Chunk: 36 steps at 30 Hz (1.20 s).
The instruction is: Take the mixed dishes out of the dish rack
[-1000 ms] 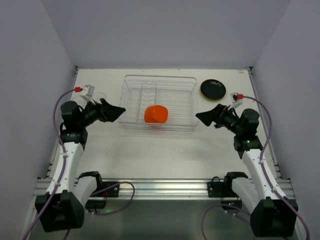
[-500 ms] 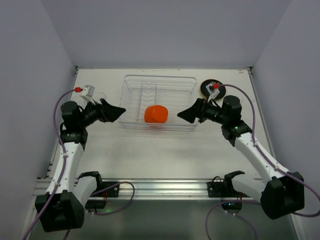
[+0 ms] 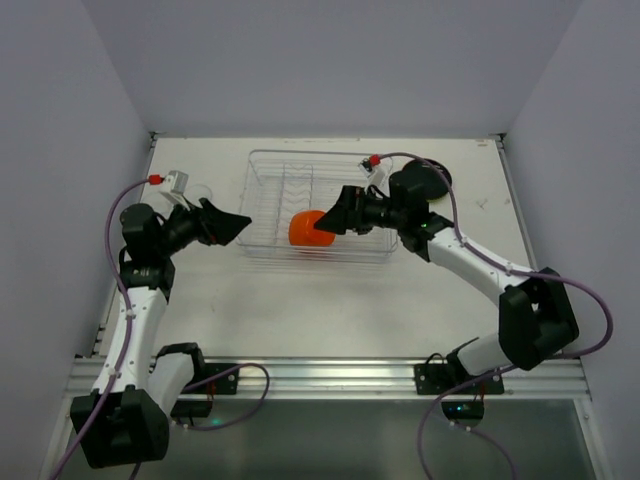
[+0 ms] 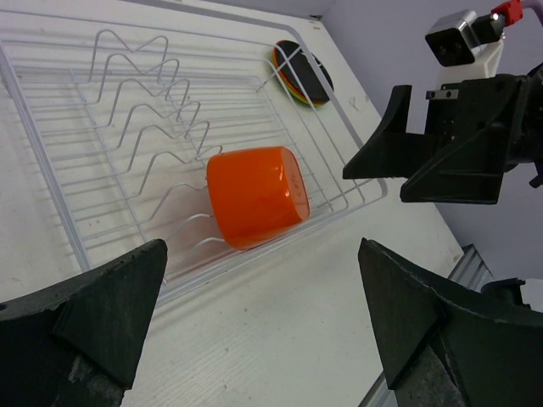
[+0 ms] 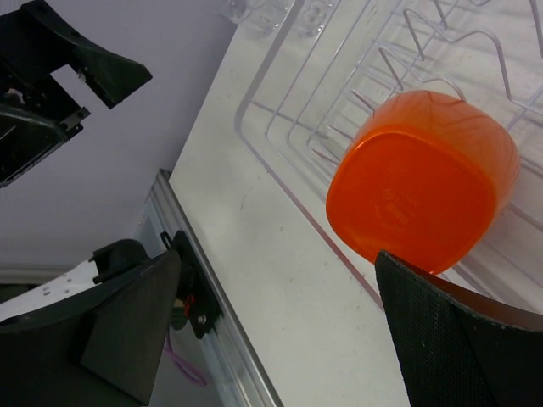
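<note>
Pale lavender walls on three sides; white tabletop (image 3: 330, 300), both arms mounted at its near edge.

- Left tool (image 3: 238, 228): jaws spread wide, empty, held off the tabletop just left of the rack and pointing toward it.
- Clear glass cups (image 5: 293, 13): on the tabletop outside the rack's far-left corner, only partly seen at the edge of the right wrist view.
- Dish rack (image 3: 300, 153): clear wire basket with rounded corners and a row of zigzag plate slots on its left half, set mid-tabletop toward the back.
- Orange plastic cup (image 3: 308, 229): lying on its side inside the rack by the near rim, its rounded-square base facing the right arm. It is the only dish in the rack.
- Right tool (image 3: 333, 220): jaws wide apart, empty, reaching over the rack's right half, near the cup's base but apart from it.
- Stack of small plates (image 4: 303, 72): black on top with orange and lime-green edges below, on the tabletop beyond the rack's far-right corner.
</note>
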{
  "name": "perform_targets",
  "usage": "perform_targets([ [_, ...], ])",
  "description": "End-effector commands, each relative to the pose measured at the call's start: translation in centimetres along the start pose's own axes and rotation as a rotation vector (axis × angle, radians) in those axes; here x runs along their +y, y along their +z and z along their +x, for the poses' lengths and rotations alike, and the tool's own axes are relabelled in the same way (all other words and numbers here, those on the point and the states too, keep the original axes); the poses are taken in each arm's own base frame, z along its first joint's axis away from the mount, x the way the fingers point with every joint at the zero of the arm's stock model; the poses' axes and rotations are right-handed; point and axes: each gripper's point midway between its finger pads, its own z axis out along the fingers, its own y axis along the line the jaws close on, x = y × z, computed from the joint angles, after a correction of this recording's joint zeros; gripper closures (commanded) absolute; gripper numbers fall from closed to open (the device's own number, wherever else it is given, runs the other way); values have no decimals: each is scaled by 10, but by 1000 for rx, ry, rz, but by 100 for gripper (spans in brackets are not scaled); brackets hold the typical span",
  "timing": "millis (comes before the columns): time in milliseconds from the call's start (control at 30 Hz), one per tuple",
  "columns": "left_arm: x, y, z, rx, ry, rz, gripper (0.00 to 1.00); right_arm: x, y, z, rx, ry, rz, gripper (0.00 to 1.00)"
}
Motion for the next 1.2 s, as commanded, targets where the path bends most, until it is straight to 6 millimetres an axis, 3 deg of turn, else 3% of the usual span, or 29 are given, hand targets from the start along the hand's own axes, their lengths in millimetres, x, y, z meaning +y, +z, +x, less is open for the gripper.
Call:
perform_targets([
  [0,-7,-3,-5,-22,22,29,0,4,12,-24,-58,-17,7,1],
  [433,-5,-2,-4,-17,14,27,0,-30,47,-20,-12,35,88,1],
  [833,-5,0,-2,-9,1,31,0,-52,48,-4,-2,66,156,1],
  [1167,-20,12,-6,7,13,72,0,-73,45,13,25,89,228,1],
])
